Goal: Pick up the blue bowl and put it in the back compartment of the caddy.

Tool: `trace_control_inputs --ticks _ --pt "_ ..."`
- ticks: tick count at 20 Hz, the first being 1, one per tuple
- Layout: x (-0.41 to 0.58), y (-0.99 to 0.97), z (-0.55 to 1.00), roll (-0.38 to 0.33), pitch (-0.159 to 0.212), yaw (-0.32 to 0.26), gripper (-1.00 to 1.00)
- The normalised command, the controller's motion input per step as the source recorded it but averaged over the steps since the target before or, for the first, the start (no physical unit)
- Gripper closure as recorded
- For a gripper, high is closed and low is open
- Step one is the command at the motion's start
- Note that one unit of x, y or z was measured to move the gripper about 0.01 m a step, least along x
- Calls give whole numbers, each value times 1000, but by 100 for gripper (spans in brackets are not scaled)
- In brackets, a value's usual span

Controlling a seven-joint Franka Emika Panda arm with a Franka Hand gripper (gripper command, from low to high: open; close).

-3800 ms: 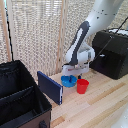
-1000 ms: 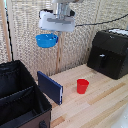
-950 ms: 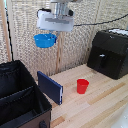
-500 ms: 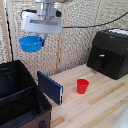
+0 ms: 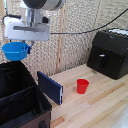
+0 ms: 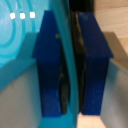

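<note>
The blue bowl hangs high in the air at the exterior view's left, held by its rim. My gripper is shut on the bowl's rim beside it. Below the bowl stands the black soft-sided caddy, and the bowl is above its farther section, the back compartment. A black divider splits the caddy. In the wrist view the bowl's bright-blue wall is pinched between my two dark-blue fingers.
A dark-blue flat panel leans upright beside the caddy. A red cup stands on the wooden table. A black hard-shelled appliance box sits at the exterior view's right. A bamboo blind forms the backdrop.
My gripper lifted the blue bowl off the table by the red cup, then carried it high toward the exterior view's left, ending above the caddy.
</note>
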Motion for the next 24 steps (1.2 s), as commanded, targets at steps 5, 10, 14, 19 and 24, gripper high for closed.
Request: trace_control_inputs --ticks 5,10,14,19,24 --pt "323 481 -1 -184 -148 19 100" --pt "382 119 -27 -249 -149 117 100" --pt "366 55 -104 -262 -122 150 100" --pt "263 96 -23 -106 -29 95 -100" --pt "56 247 241 12 270 0 -100"
